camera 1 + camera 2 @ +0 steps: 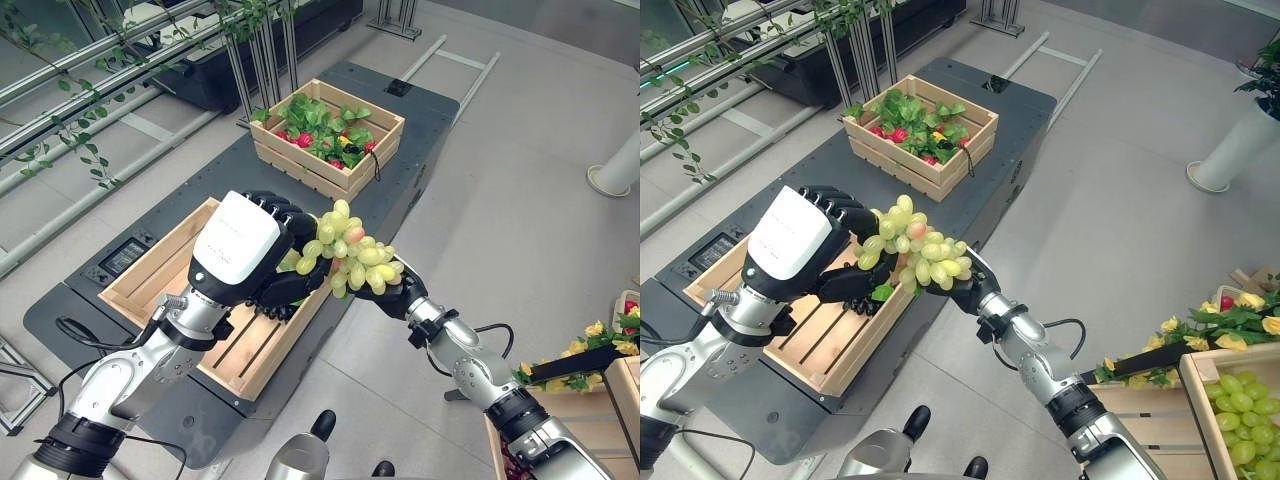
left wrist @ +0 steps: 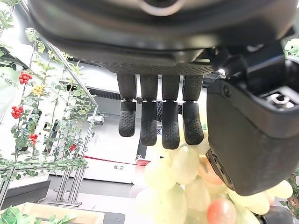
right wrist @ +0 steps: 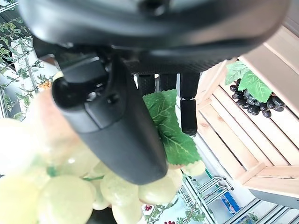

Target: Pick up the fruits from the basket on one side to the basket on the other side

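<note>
A bunch of green grapes [image 1: 350,255] hangs over the right rim of the near wooden crate [image 1: 150,270]. My right hand [image 1: 405,295] is under the bunch, shut on it, with the thumb [image 3: 117,116] across a green leaf and the grapes [image 3: 70,186]. My left hand [image 1: 235,245], with its white back cover, is against the bunch's left side. Its fingers [image 2: 149,121] curl over the grapes [image 2: 173,186] opposite the thumb. A bunch of black grapes [image 1: 862,300] lies inside the near crate.
A far crate [image 1: 330,130] with leaves and red fruit stands on the same dark platform [image 1: 420,110]. At the lower right a crate [image 1: 1240,400] holds green grapes and yellow flowers. Vine-covered metal racks line the left side. A white pot base [image 1: 620,170] stands at right.
</note>
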